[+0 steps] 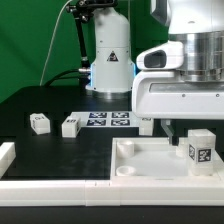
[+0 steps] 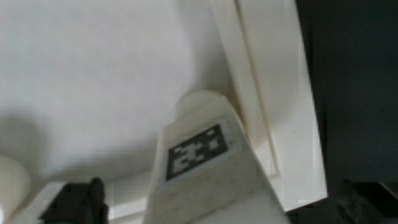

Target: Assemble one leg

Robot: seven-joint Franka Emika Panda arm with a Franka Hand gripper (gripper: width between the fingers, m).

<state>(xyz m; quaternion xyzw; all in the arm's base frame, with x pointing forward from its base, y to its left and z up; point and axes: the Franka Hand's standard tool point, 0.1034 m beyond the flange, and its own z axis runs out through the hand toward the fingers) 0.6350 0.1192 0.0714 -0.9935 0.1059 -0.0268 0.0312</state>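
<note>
Black table top (image 1: 60, 150), green backdrop (image 1: 30, 40) behind, dark cable hanging before it, even indoor light

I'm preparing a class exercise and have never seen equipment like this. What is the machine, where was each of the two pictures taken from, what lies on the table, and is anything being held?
It is a robot arm whose end effector hangs over a white tray. The exterior view looks on from outside; the wrist view looks down from the arm. A leg, a small white tagged block, stands on the tray below it. Three more blocks and the marker board lie on the black table. The leg is not gripped.
</note>
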